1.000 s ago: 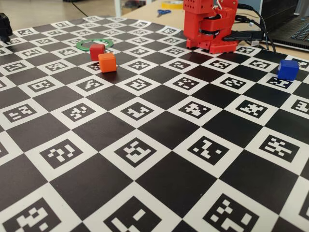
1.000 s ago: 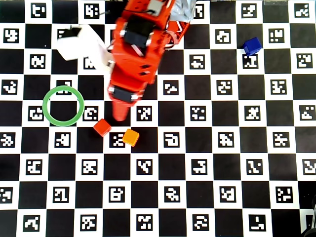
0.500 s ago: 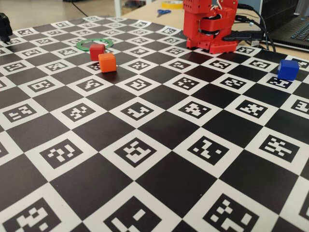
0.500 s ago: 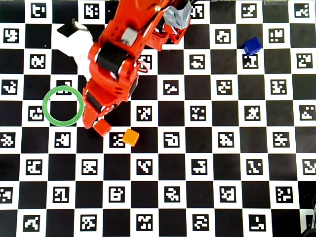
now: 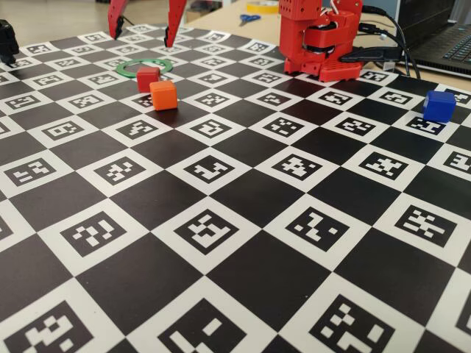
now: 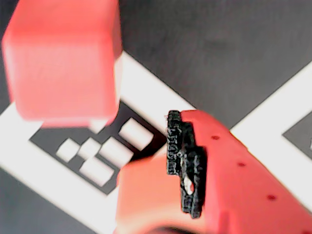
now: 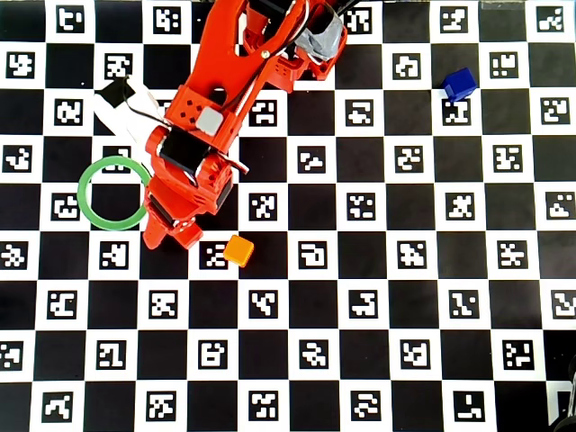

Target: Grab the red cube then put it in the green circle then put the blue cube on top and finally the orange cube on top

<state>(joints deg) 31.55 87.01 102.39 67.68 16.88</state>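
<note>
Gripper (image 5: 144, 31): two red fingertips hang spread wide apart above the board in the fixed view, holding nothing. They are open, I judge, so as to drop on either side of a cube.

Wrist view: one finger (image 6: 195, 170) with its black pad fills the lower frame; the red cube (image 6: 63, 58) sits up and to the left, blurred, not yet between the fingers. The second finger is out of this frame.

Red cube: on the board just outside the ring (image 5: 145, 66), on its near side in the fixed view. From overhead the arm (image 7: 216, 117) covers it almost wholly, so whether any finger touches it I cannot tell for sure; it looks free.

Ring: flat, empty at the centre, waiting for the first cube. Its nearness to the red cube should make for a short carry.

Orange cube (image 7: 238, 250): close beside the red one, a likely thing to bump while the fingers descend.

Blue cube (image 7: 459, 84): well apart, at the far right of the overhead view, untouched.

Step, as I read it: lining up over the red cube before closing.
</note>
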